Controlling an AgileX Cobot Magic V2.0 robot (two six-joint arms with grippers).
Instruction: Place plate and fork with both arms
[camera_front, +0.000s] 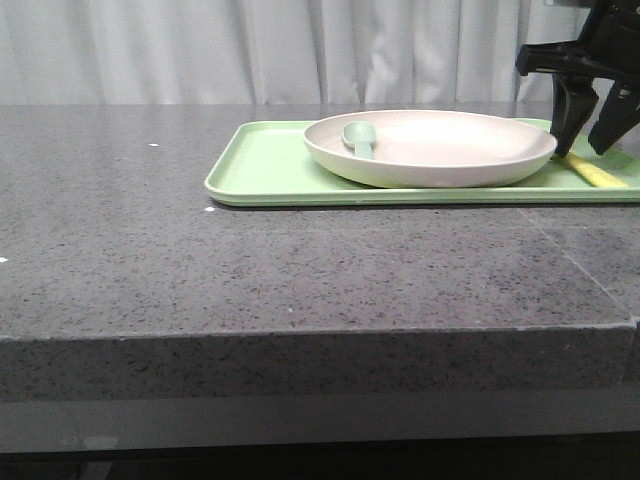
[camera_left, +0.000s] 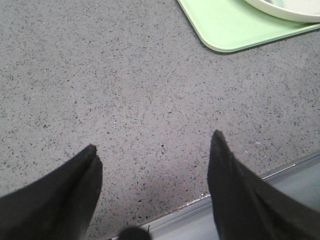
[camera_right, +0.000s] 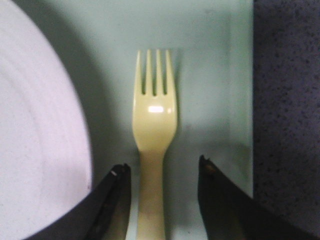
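The cream plate (camera_front: 430, 147) sits on the light green tray (camera_front: 270, 165), with a teal spoon (camera_front: 358, 137) lying in it. The pale-yellow fork (camera_front: 597, 172) lies on the tray just right of the plate. My right gripper (camera_front: 585, 138) is open and hangs low over the fork. In the right wrist view its fingers stand on either side of the fork's handle (camera_right: 152, 150), apart from it, and the plate's rim (camera_right: 40, 135) shows beside it. My left gripper (camera_left: 155, 150) is open and empty over bare countertop, out of the front view.
The dark speckled countertop (camera_front: 250, 270) runs left and forward of the tray. Its front edge (camera_left: 280, 172) lies just under my left gripper. The tray's near corner (camera_left: 220, 35) shows in the left wrist view. The tray's right edge (camera_right: 251, 100) is close to the fork.
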